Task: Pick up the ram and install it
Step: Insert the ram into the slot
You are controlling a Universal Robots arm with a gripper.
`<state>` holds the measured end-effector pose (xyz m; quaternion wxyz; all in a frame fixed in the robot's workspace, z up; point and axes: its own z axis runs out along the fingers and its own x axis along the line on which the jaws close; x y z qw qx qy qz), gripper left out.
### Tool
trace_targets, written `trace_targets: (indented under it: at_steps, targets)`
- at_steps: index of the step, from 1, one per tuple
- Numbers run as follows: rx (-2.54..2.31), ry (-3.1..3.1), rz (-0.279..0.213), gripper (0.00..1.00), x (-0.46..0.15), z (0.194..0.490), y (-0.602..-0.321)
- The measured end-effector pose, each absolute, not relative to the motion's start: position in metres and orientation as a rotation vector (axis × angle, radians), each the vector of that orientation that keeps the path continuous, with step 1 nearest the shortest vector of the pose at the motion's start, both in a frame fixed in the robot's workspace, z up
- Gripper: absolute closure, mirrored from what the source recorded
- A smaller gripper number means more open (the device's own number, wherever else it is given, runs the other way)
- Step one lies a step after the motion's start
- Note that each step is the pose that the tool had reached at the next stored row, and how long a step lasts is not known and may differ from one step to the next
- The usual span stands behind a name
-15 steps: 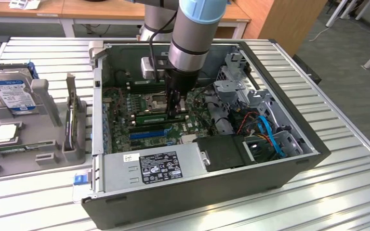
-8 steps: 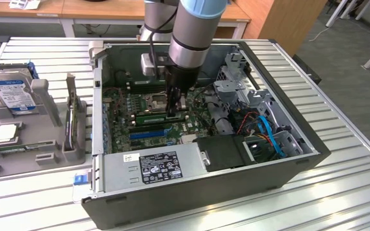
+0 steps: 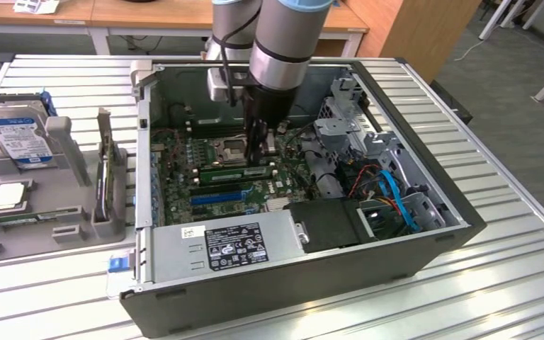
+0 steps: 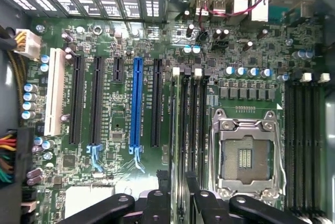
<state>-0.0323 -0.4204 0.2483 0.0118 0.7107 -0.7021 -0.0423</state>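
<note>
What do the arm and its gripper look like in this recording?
The arm is a thick silver-grey cylinder with a thin black ring around it and a pale blue band at the very top. A thin black cable runs down beside it. The gripper is black and narrow. In the wrist view its linkage bars are glossy black with round pivot pins.

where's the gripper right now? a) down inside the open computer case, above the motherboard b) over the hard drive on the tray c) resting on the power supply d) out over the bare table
a: the gripper reaches down into the open computer case, just above the motherboard and next to the cpu socket.
</note>
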Motion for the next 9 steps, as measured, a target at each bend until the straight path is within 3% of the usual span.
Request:
trace_targets:
  at_steps: [9]
  targets:
    - [2.216, -2.189, -0.132, 0.75, -0.032, 0.268, -0.42]
